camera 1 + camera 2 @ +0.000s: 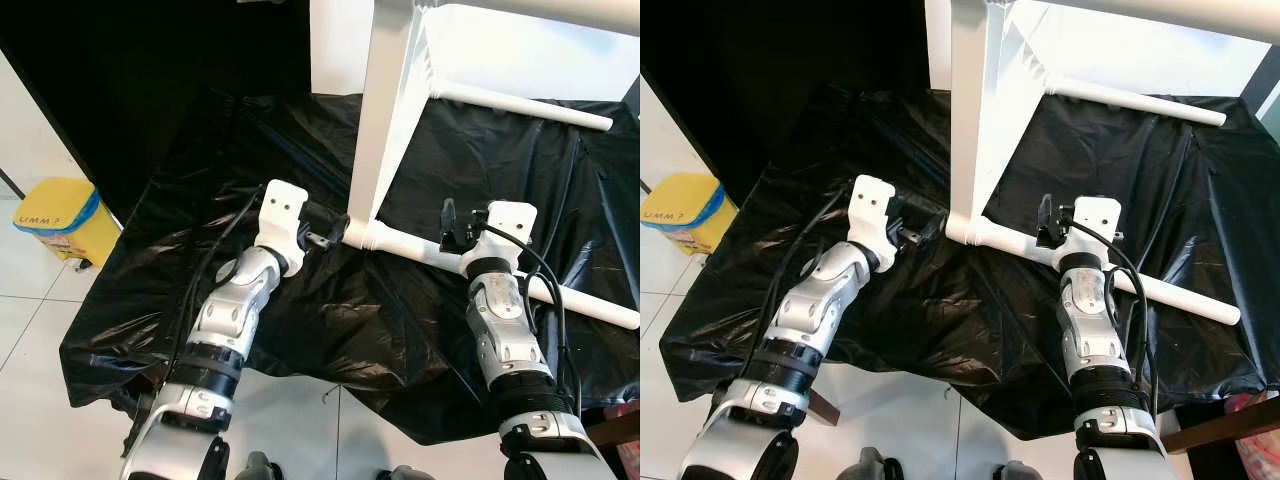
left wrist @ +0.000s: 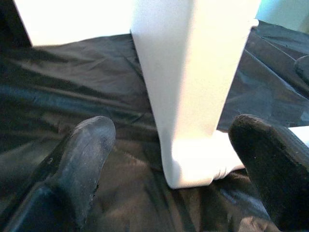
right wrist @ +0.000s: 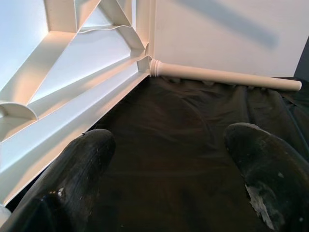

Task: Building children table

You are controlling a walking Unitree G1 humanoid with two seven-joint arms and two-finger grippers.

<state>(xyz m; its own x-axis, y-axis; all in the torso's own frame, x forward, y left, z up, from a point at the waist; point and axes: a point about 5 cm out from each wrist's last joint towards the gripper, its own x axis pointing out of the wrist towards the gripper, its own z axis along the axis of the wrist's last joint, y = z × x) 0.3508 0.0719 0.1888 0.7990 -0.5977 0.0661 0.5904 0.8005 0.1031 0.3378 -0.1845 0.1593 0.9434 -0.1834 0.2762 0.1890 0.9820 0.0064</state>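
On the black plastic sheet (image 1: 330, 320), in the left eye view, the white tabletop (image 1: 392, 120) stands on edge with at least three round legs (image 1: 520, 105) already fitted; any remaining legs are still to fit. The left gripper (image 1: 325, 238) and right gripper (image 1: 448, 222) flank its lower corner. In the left wrist view, spread, empty fingers (image 2: 82, 159) straddle that corner. In the right wrist view, parted, empty fingers (image 3: 77, 174) face the ribbed underside.

The white plastic children's table (image 1: 395, 110) stands tipped on its edge on the black plastic sheet (image 1: 330, 310), ribbed underside showing, with three round white legs (image 1: 520, 105) jutting sideways, the lower legs (image 1: 590, 305) lying along the sheet
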